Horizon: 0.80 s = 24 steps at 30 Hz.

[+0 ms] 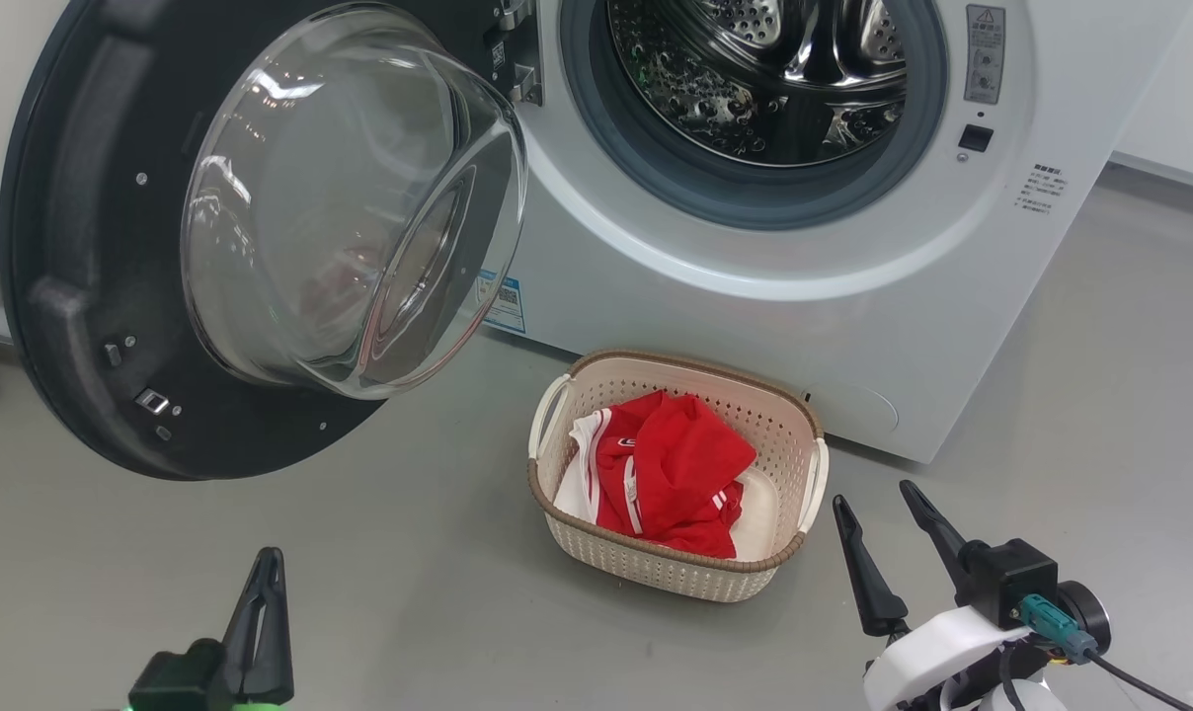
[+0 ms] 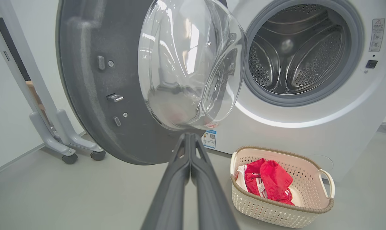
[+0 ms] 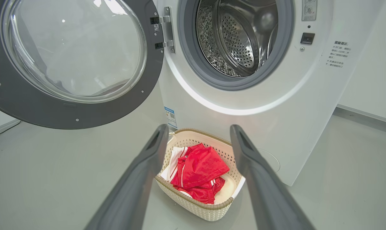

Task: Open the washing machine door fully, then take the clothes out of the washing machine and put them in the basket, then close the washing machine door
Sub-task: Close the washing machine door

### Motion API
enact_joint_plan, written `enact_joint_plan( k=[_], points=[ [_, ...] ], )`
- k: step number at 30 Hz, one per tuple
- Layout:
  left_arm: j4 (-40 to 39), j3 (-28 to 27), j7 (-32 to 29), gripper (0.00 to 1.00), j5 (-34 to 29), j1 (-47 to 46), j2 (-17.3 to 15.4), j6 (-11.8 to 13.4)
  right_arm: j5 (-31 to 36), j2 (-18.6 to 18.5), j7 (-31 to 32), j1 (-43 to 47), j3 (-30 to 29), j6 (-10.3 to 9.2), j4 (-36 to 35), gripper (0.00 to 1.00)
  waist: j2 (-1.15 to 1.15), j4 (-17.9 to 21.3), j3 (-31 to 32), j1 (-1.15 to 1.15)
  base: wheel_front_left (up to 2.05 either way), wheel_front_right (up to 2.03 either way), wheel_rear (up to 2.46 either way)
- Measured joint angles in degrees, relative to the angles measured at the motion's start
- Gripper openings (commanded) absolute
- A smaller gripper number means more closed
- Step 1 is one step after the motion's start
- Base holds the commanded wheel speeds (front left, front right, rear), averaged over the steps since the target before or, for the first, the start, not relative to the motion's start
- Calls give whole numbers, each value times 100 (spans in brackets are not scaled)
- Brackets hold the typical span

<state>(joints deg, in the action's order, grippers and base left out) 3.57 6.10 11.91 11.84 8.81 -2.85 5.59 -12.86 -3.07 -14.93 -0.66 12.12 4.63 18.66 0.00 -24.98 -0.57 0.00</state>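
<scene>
Floor [image 1: 438, 553] gap between door [image 1: 73, 247] and basket [image 1: 656, 578]

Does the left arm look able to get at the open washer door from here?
Probably yes. The shut left pincer points at the lower rim of the door, with only bare floor between them; the basket sits off to the right, out of the way.

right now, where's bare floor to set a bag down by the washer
Bare floor lies between the open door and the basket, and more right of the basket beside the washer. Crowded: under the door's swing, and the basket, holding red clothes.
</scene>
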Motion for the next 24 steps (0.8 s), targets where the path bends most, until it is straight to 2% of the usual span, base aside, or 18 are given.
enact_joint_plan(
  k=[3,5,11,20,24],
  points=[
    [-88,-69,0,0,346,-1,1,-82,0,2,0,0,-1,-1,1,100,0,-6,1,0,0,0,0],
    [-194,-127,0,0,904,-1,1,-226,0,3,0,0,-1,0,1,100,0,-13,-1,0,0,0,0],
    [-680,-176,1,0,3497,-12,3,-590,0,8,0,0,-9,-1,-1,100,0,-39,-23,0,0,0,0],
    [-1755,58,235,0,6022,-39,9,-912,40,14,0,-2,-24,-1,-48,100,0,-69,-161,0,0,0,0],
    [-2061,-304,234,0,7121,-327,18,-1023,57,14,0,-7,-30,-2,-71,100,0,-86,-234,0,0,0,0]
  ],
)
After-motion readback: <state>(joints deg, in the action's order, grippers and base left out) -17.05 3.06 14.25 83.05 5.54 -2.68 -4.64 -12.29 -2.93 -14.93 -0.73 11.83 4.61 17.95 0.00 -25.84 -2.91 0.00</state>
